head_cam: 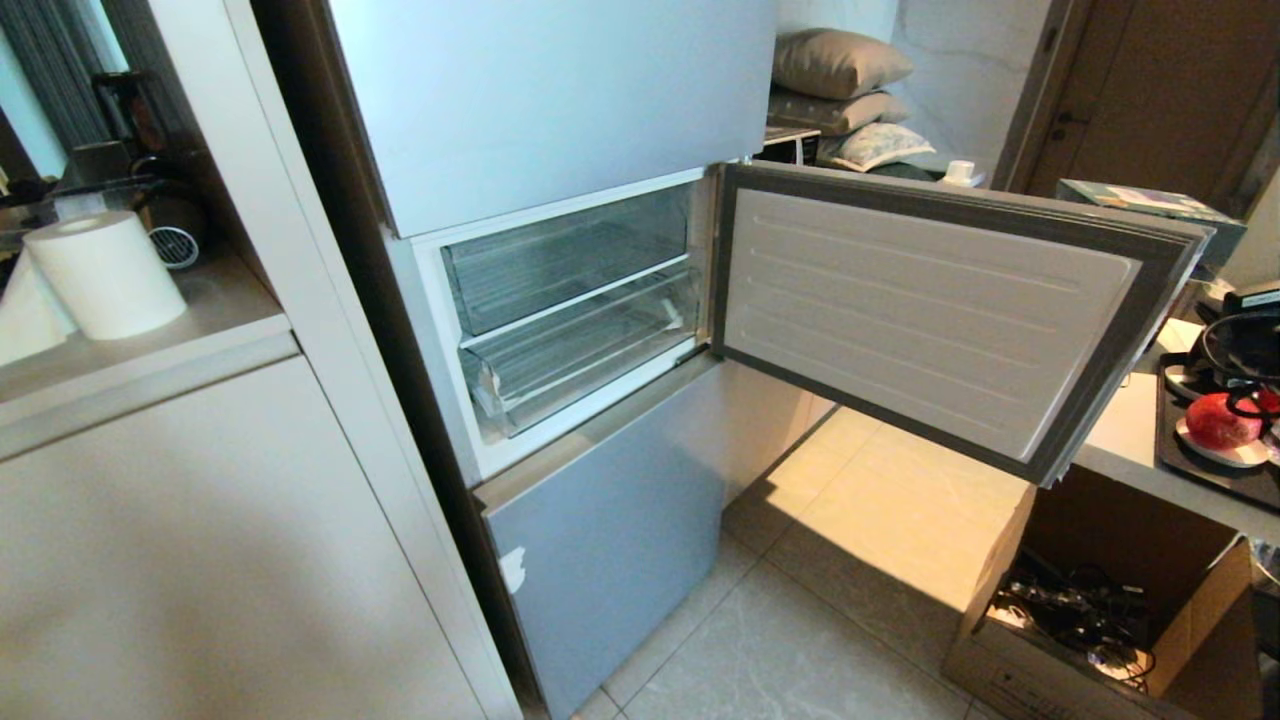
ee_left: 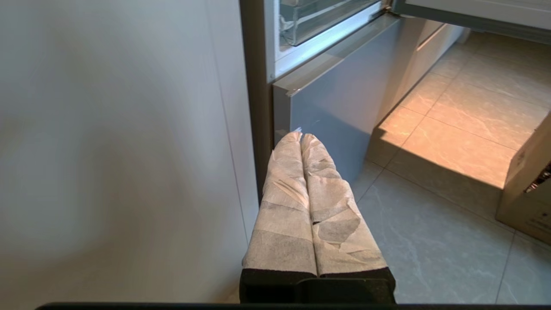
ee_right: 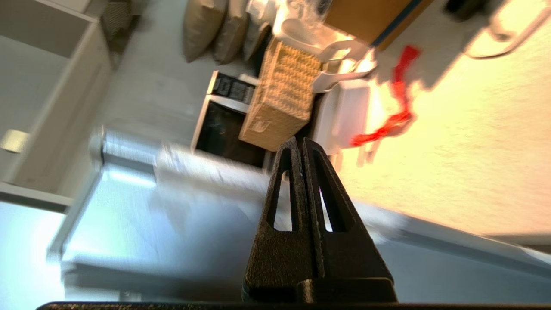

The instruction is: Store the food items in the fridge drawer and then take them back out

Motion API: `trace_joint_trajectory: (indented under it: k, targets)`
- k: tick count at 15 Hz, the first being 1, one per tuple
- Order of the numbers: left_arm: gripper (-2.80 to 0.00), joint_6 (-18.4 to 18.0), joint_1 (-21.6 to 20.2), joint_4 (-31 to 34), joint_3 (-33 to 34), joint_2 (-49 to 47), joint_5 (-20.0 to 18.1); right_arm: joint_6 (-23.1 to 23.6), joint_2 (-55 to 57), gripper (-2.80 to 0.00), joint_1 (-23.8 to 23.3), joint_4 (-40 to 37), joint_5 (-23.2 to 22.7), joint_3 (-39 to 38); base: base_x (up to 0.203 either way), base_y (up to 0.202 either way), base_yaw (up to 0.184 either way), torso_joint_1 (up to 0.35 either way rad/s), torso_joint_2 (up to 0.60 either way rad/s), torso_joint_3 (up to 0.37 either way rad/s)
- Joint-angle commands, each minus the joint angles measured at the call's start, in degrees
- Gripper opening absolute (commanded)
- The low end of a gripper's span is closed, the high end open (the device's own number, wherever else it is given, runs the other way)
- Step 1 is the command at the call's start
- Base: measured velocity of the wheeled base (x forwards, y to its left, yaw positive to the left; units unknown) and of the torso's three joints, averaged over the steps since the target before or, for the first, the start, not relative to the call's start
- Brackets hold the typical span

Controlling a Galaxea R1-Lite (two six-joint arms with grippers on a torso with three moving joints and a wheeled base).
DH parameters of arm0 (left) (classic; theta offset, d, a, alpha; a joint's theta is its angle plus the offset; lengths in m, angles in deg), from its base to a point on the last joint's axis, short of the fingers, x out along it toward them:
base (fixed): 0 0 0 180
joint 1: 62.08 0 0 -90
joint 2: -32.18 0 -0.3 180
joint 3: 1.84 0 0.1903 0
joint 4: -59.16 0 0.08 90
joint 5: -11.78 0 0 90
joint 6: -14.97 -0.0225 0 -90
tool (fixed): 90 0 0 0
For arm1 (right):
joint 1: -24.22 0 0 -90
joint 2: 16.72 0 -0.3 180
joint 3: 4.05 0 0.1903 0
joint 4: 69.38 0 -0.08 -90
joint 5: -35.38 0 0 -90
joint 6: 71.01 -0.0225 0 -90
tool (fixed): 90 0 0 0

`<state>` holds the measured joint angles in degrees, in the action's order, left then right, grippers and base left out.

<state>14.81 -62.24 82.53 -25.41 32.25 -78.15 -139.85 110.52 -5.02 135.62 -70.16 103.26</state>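
The pale blue-grey fridge's middle door stands swung open to the right. Inside are two clear bins; the lower one is the fridge drawer, with nothing showing in it. One of its corners shows in the left wrist view. A round red fruit rests on a small plate on the counter at far right. Neither arm shows in the head view. My left gripper, its fingers wrapped in tape, is shut and empty, low by the fridge's bottom door. My right gripper is shut and empty, over a blurred blue-grey surface.
A cardboard box of cables stands on the floor under the open door. The counter at right carries a dark tray with a pan. A paper roll sits on the left shelf. Pillows lie behind the fridge.
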Motion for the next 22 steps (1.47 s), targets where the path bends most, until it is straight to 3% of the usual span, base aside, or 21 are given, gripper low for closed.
trace_joint_trajectory:
  k: [1,4,8,11,15,18,20,22]
  targets:
    - [-2.80,0.04,-0.02,0.00,0.03,0.01,0.02,-2.39,2.67,-2.80,1.25,-5.94,-1.34,7.21,0.000,0.000,0.000,0.000,0.00,0.000]
    - [-2.80,-0.02,-0.02,0.00,0.03,0.01,0.02,-2.86,0.68,-2.80,1.32,-7.09,-2.99,5.67,0.000,0.000,0.000,0.000,0.00,0.000]
    - [-2.80,-0.02,-0.02,0.00,-0.05,0.01,0.02,-2.89,-6.45,-2.80,1.29,-7.14,-9.07,-4.41,0.000,0.000,0.000,0.000,0.00,0.000]
    - [-2.80,0.04,-0.02,0.00,-0.06,0.01,0.04,-2.87,-16.25,-2.80,1.29,-7.09,-12.19,-15.73,0.000,0.000,0.000,0.000,0.00,0.000]
    - [-2.80,0.01,-0.02,0.00,0.02,0.01,0.02,-2.94,-35.75,-2.80,1.33,-7.04,-19.75,-31.43,0.000,0.000,0.000,0.000,0.00,0.000]
    - [-2.80,-0.02,-0.02,0.00,0.01,0.01,0.04,-2.95,-45.56,-2.80,1.37,-7.98,-24.78,-36.80,0.000,0.000,0.000,0.000,0.00,0.000]
    - [-2.80,0.02,-0.02,0.00,0.00,0.01,0.02,-2.87,-43.66,-2.80,1.37,-9.34,-23.62,-34.87,0.000,0.000,0.000,0.000,0.00,0.000]
    - [-2.80,0.04,-0.02,0.00,-0.05,0.01,0.04,-4.19,-37.77,-2.80,1.38,-10.26,-18.01,-30.90,0.000,0.000,0.000,0.000,0.00,0.000]
